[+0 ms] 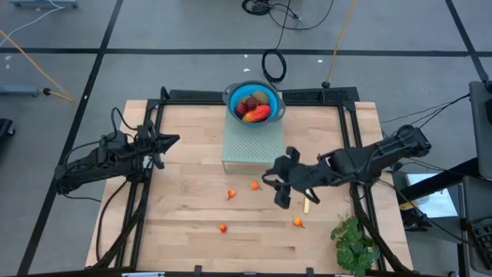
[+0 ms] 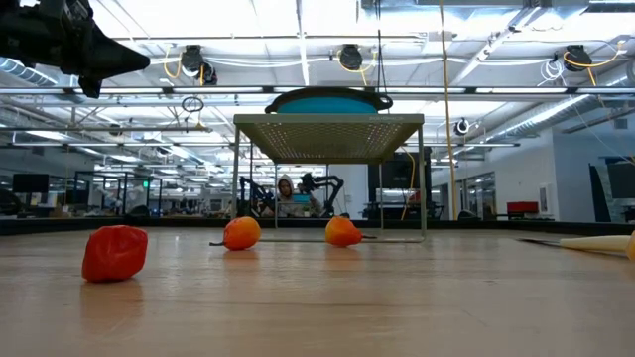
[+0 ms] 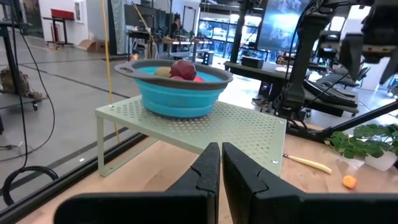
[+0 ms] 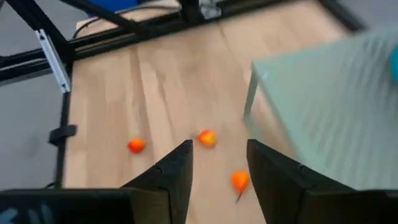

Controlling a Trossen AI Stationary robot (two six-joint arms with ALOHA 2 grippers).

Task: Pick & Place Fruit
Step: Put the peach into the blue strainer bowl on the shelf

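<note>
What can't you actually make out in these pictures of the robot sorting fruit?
- Fruit in the blue bowl: in the low view the rim hides it all; the left wrist view shows only the tops.
- Knife: partly under the right gripper in the high view; cut off by the edge in the low view.
- Perforated stand: blurred in the right wrist view.
- Person in the room behind: too small to tell anything.
- Left gripper waits, shut.

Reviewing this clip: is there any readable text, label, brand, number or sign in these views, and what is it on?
None can be read.
Blue bowl, green rack, table, both arms: no lettering shows.
Screens and red panel in the room behind, in the low and left wrist views: too small and blurred to read.
</note>
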